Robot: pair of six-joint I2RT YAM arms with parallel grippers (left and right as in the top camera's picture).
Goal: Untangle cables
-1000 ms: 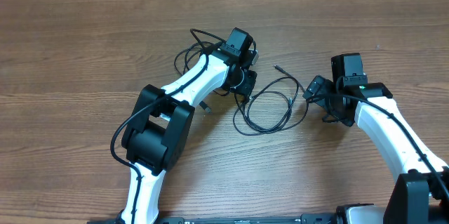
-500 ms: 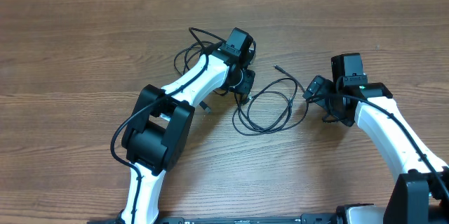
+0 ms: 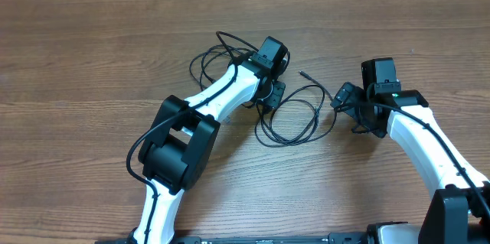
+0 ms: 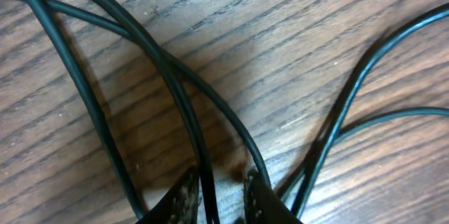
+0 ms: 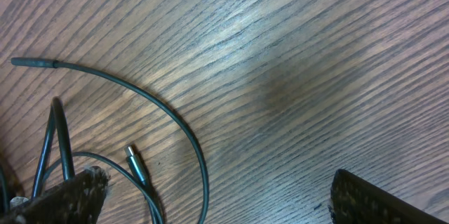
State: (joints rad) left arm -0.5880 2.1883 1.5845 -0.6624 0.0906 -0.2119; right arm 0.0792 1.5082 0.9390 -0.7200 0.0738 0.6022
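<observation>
A wooden bench [image 3: 92, 45] is seen from above, with the left arm [image 3: 222, 91] reaching in from the near edge towards the middle and the right arm [image 3: 421, 137] brought in from the near right corner. A thicker black wire [image 3: 153, 125] is carried along the left arm. The cables [image 3: 317, 118] are laid about the middle of the bench, somewhat nearer the far edge. A bunch of small loops [image 3: 200, 60] is spread on the far-left side of the left arm's wrist, and a larger open loop is laid between the two grippers. The join between these two groups is hidden by the left arm, which lies across the cords. The cables are thin, black and smooth. One free end [image 3: 301, 73] is pointed towards the far edge, and a small metal-tipped plug [image 5: 133, 155] is seen in the right wrist view. The left gripper [image 3: 272, 95] is lowered onto the crossing strands. Its fingertips [image 4: 186, 196] are drawn close together with one strand passing between them, but a sliver of wood shows beside that strand, so it cannot be told whether it is pinched. The right gripper [image 3: 346, 110] is held near the loop's right side, its fingers [image 5: 70, 192] spread wide and gripping nothing.
</observation>
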